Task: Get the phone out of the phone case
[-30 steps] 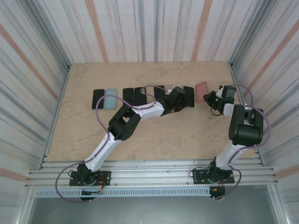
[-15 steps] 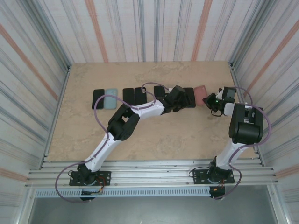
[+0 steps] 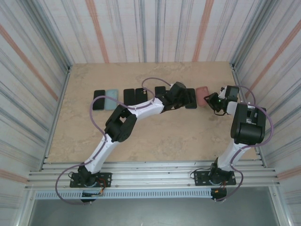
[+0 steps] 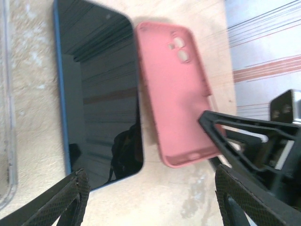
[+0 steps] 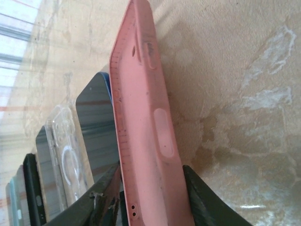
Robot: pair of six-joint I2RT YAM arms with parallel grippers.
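Pink phone case (image 4: pixel 176 94) is tilted up off the beige table (image 3: pixel 141 132) near the right end of a row of phones and cases, its camera cut-outs showing. Just to its left lies the dark phone (image 4: pixel 101 94) with a blue edge, screen up and bare, close to the case but apart from it. The left gripper (image 4: pixel 150 172) hovers above these two with its fingers spread wide and nothing between them. The right gripper (image 5: pixel 150 168) straddles the near end of the case, one finger on each side and very close to it; I cannot tell whether they press on it. A clear case (image 5: pixel 66 155) lies beyond the phone.
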